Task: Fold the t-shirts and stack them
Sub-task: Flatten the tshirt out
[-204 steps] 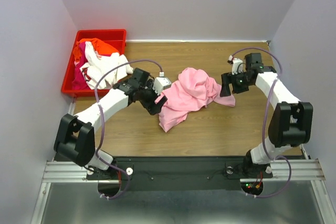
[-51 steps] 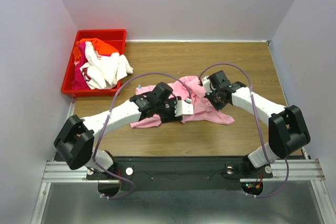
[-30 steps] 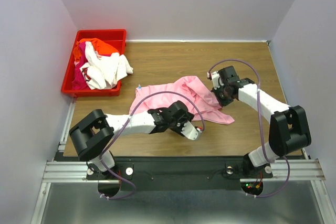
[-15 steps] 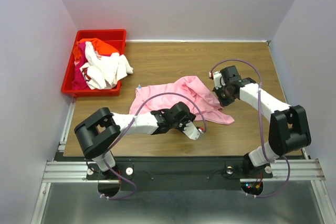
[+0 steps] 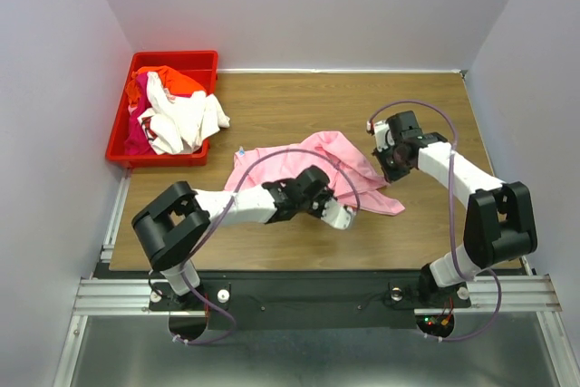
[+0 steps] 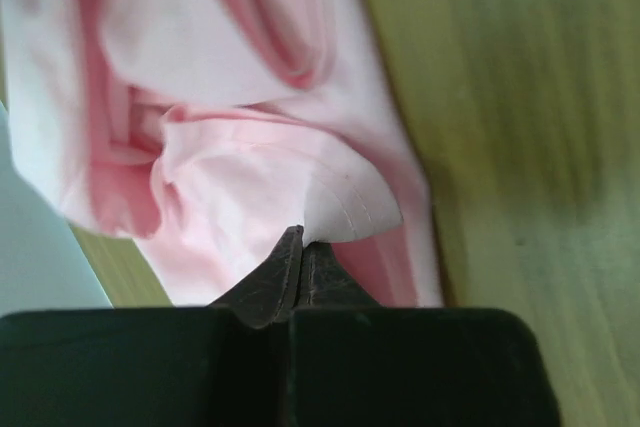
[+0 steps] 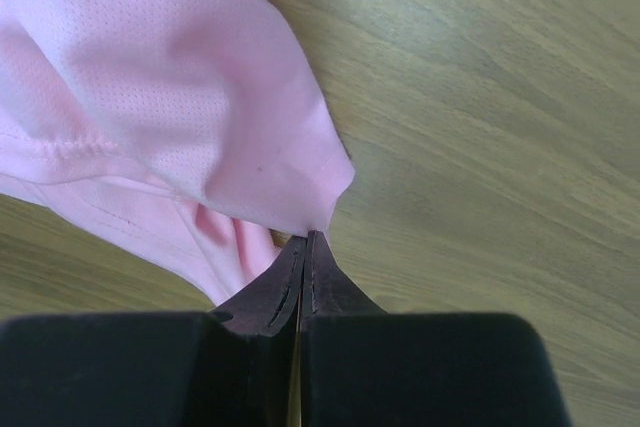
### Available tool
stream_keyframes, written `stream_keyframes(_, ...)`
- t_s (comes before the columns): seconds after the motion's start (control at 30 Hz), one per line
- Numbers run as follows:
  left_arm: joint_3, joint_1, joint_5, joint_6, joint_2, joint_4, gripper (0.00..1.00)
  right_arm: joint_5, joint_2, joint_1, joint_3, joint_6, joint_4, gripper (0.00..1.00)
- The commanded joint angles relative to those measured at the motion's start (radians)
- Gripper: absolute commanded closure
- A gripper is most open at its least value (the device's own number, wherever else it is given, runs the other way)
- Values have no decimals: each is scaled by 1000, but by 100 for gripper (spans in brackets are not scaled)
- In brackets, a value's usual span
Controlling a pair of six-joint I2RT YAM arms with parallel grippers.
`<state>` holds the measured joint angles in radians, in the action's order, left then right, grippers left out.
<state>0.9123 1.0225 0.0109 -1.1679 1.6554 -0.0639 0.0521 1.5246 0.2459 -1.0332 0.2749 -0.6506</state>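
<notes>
The pink t-shirt is seen crumpled on the worktop. One edge is pinched in the left jaws and another in the right jaws. It seems the shirt is being spread flat before folding. Next, the edges should be pulled apart gently until no lumps are left

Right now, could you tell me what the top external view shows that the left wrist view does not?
Only top external: the red bin holding other shirts, and the right hand at the edge of the pink t-shirt. Only left wrist: the left hand close up, pinched shut on a stitched hem. Both: the pink t-shirt, rumpled on the wooden table.
</notes>
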Motion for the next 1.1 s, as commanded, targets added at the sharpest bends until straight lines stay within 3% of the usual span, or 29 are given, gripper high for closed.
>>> stream_keyframes(0.0, 214, -161, 139, 295, -147, 117, 100, -46, -55, -62, -94, 44, 5, 99)
stream_keyframes(0.1, 307, -298, 245, 455, -215, 202, 100, -81, -72, -97, -143, 73, 3, 100)
stream_keyframes(0.33, 497, -675, 371, 660, -283, 219, 100, -164, -81, -172, -376, 133, 5, 100)
stream_keyframes(0.47, 579, -797, 415, 761, -299, 208, 100, -193, -86, -195, -488, 150, 5, 100)
stream_keyframes(0.7, 700, -860, 413, 843, -428, 205, 100, -245, -182, -218, -695, 199, 5, 100)
stream_keyframes(1.07, 683, -860, 347, 956, -799, 194, 100, -317, -461, -218, -803, 208, 3, 99)
